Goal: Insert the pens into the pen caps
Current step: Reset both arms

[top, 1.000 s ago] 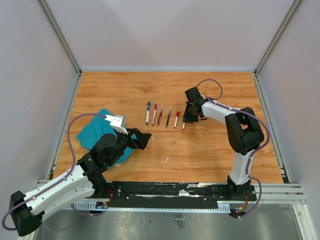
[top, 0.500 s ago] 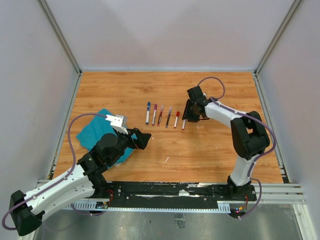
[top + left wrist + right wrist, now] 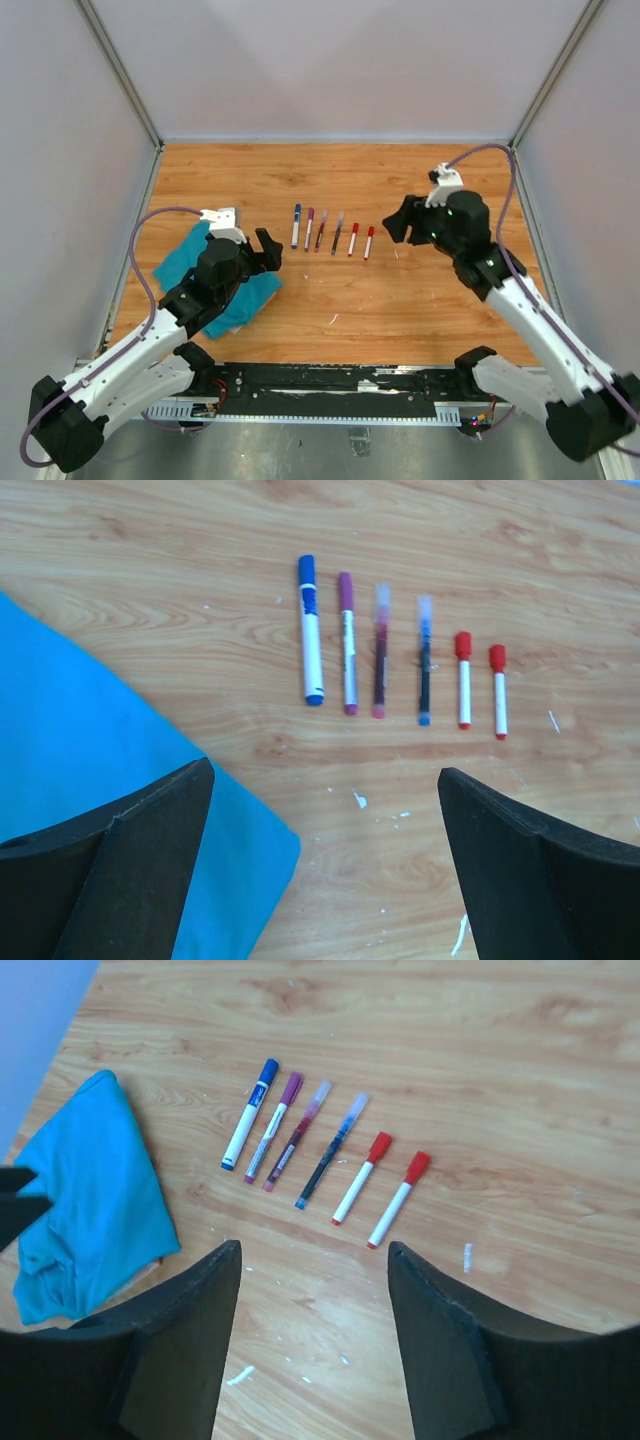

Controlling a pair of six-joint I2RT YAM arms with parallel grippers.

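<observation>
1. We are holding our left gripper (image 3: 267, 249) with jaws spread and empty, hovering over the teal cloth's (image 3: 180, 262) edge.
2. Our right gripper (image 3: 396, 222) is hanging released, gripping nothing.
3. Six pens (image 3: 312, 650) are lying side by side on the table (image 3: 420, 300) between the grippers, all wearing their pen caps (image 3: 307, 570).

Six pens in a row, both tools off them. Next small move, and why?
Probably nothing more on the pens: I'd park both arms. All six lie in a tidy row, each seemingly with its cap on, and no loose one shows in any view. The left tool and right tool are both open and empty, clear of the row.
</observation>
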